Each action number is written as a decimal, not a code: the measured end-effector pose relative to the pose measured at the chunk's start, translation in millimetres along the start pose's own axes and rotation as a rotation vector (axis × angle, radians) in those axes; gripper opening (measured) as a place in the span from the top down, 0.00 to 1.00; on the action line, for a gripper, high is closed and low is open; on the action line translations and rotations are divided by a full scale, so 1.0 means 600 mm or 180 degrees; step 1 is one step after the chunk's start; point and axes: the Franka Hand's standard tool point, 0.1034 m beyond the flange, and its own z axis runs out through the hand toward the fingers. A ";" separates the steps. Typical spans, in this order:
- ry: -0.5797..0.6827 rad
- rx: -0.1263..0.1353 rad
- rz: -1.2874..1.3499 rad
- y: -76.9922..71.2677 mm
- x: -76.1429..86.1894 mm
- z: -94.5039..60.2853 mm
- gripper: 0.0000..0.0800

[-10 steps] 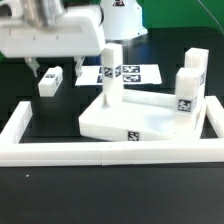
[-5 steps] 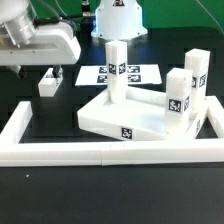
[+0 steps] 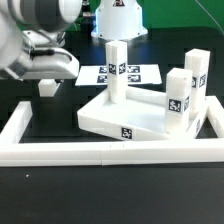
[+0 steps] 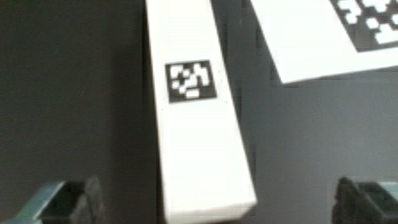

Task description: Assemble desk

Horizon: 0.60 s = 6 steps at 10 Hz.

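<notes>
Desk top (image 3: pixel 125 112) sits nearest, against the border wall (image 3: pixel 110 152), presumably braced there, three legs (image 3: pixel 117 70) upright in its sockets. Behind, the fourth leg (image 3: pixel 47 84) lies loose on the worktop (image 3: pixel 60 190). Exterior view shows the claw (image 4: pixel 217 202) at upper left; wrist view shows it released, fingers straddling that leg (image 4: pixel 196 110), marker board (image 4: pixel 329 35) beside.

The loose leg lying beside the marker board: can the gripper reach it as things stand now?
Probably yes. In the wrist view the loose leg lies between the open fingers of the gripper, with nothing over it; the marker board lies beside it.
</notes>
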 end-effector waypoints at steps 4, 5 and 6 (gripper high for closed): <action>0.0043 -0.0008 0.0007 0.004 0.004 -0.002 0.19; -0.0189 0.0084 0.0044 0.008 -0.006 0.018 0.19; -0.0253 0.0108 0.0102 0.010 0.001 0.034 0.19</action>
